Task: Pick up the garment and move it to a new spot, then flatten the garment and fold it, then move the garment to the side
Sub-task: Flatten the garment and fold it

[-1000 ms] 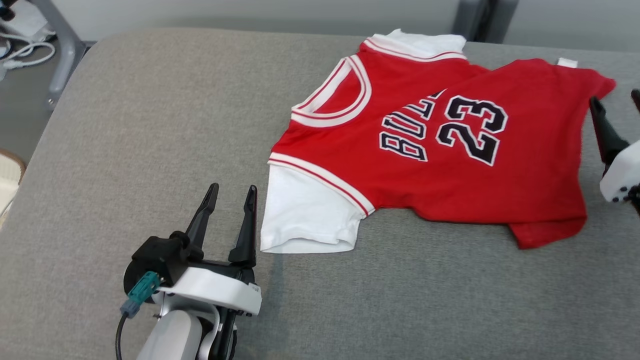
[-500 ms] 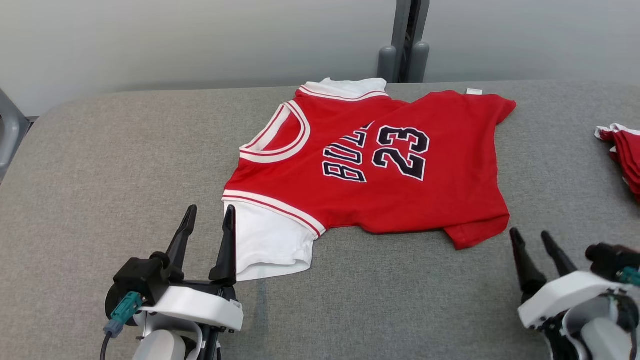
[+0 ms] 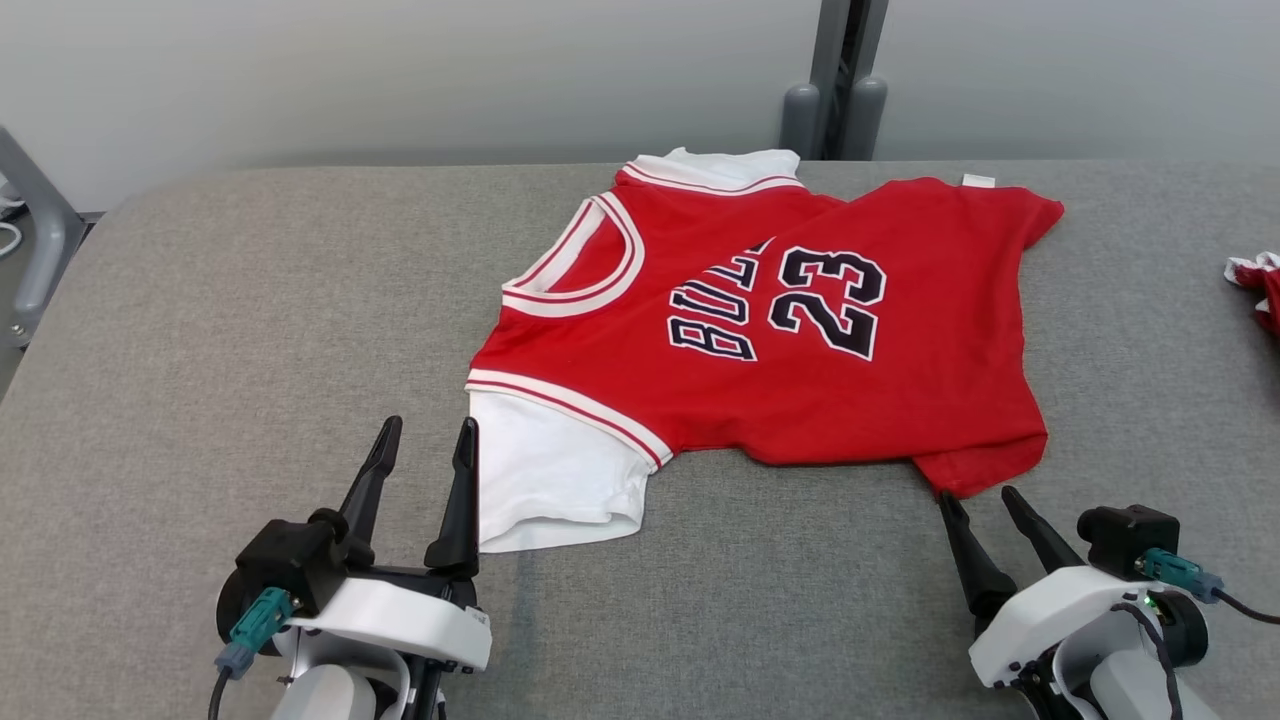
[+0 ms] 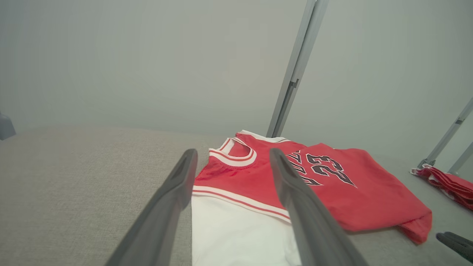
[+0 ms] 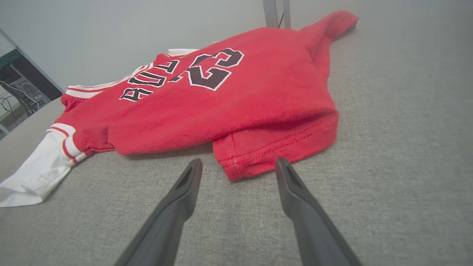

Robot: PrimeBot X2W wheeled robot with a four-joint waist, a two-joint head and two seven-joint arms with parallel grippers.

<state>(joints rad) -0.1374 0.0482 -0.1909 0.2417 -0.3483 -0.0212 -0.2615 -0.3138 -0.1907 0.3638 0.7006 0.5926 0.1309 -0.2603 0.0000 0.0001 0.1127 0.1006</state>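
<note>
Since half a second ago the right gripper [image 3: 975, 495] has drawn in from well to the right and now sits just short of the near hem corner [image 3: 985, 465] of the red fabric jersey with white sleeves and black "23" lettering [image 3: 800, 400]. The head camera has swung too, so the wider shift is not the cloth's. Both grippers sit over the near part of the padded grey fabric table [image 3: 250, 330], fingers pointing away, jaws spread wide, nothing held. Left gripper [image 3: 430, 425] keeps its place, its right finger just beside the near white sleeve [image 3: 550, 480]. Jersey lies front up at mid-table, mostly flat, with a lower layer poking out at the hem corner. Long axis runs across the robot: neckline [image 3: 575, 260] left, hem right. Judgement: left arm is nearer the sleeve end, right arm nearer the hem. Far right, well apart, a second heap of red cloth [image 3: 1258, 285]. Beyond stands a grey post [image 3: 835, 100].
</note>
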